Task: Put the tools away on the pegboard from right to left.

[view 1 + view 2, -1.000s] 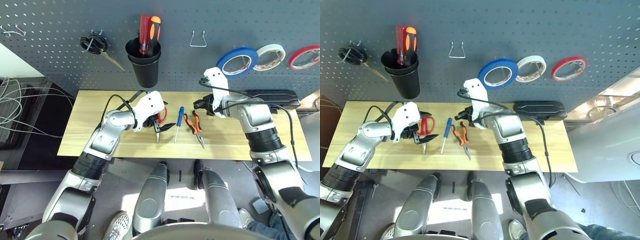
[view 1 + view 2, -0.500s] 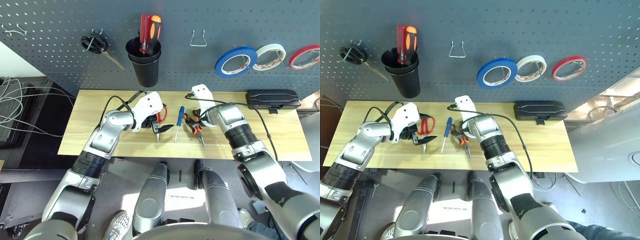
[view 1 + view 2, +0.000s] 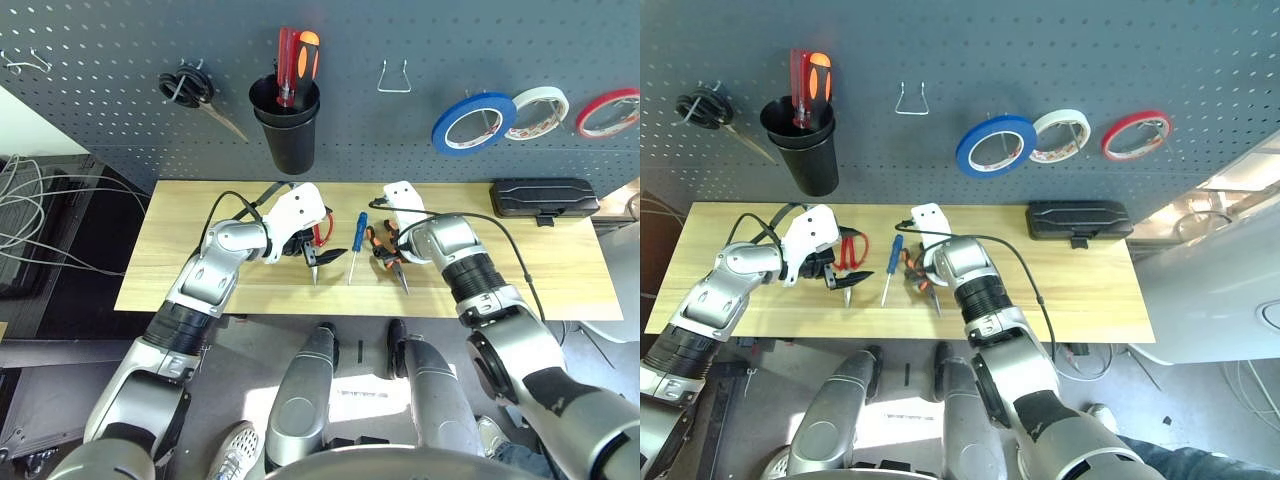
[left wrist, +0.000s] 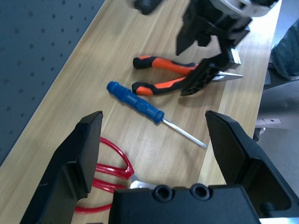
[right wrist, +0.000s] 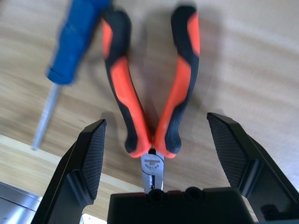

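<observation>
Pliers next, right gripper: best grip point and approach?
Grip the pliers across both orange-and-black handles just above the pivot, where they converge and should fit between the open fingers. Come straight down from above: they lie flat on the table, with the right gripper already over them. The blue screwdriver lies close alongside.

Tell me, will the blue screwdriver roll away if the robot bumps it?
Probably, a bit. The screwdriver has a slim, round-looking handle and lies flat on the smooth wooden table, so a sideways nudge could roll it. It looks small and light, and likely stiff.
</observation>
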`<action>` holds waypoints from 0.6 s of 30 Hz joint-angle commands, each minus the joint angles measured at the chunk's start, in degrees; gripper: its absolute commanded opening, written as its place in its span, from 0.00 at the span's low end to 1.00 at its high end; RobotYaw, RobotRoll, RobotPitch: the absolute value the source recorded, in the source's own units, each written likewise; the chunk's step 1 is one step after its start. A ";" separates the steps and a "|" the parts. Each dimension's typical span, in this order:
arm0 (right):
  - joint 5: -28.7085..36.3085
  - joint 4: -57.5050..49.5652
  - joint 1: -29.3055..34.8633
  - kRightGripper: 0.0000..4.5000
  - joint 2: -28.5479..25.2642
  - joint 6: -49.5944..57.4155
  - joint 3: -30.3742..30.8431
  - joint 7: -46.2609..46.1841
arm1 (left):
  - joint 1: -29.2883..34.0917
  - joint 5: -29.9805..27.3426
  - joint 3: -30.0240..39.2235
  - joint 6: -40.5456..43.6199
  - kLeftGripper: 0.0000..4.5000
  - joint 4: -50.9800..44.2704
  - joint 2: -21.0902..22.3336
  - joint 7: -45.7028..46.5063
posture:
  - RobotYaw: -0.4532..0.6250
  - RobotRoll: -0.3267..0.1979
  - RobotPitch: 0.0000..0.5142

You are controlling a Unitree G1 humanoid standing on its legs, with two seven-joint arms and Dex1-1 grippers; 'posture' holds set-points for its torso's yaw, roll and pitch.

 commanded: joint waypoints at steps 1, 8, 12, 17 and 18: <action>-0.97 3.91 3.15 0.99 -0.66 -2.99 0.33 0.09 | 0.78 0.07 -0.46 -0.29 1.00 0.31 -0.19 -0.05 | 0.60 0.62 0.69; -1.88 3.70 5.50 0.79 -1.50 -4.02 2.22 1.96 | 0.94 0.04 -0.45 -0.05 1.00 0.15 -0.29 0.11 | 0.61 0.62 0.70; -1.88 2.72 6.22 0.47 -1.64 -1.92 3.03 3.50 | 0.85 0.11 -0.36 -0.17 1.00 0.42 -0.21 0.20 | 0.61 0.62 0.69; -1.72 0.07 6.45 0.42 -2.55 0.39 2.83 4.60 | 0.62 0.16 -0.32 -0.30 1.00 0.68 -0.16 0.27 | 0.61 0.62 0.68; -1.61 -0.63 6.45 0.42 -2.82 0.92 2.70 4.77 | 0.60 0.15 -0.30 -0.31 1.00 0.68 -0.16 0.29 | 0.61 0.62 0.68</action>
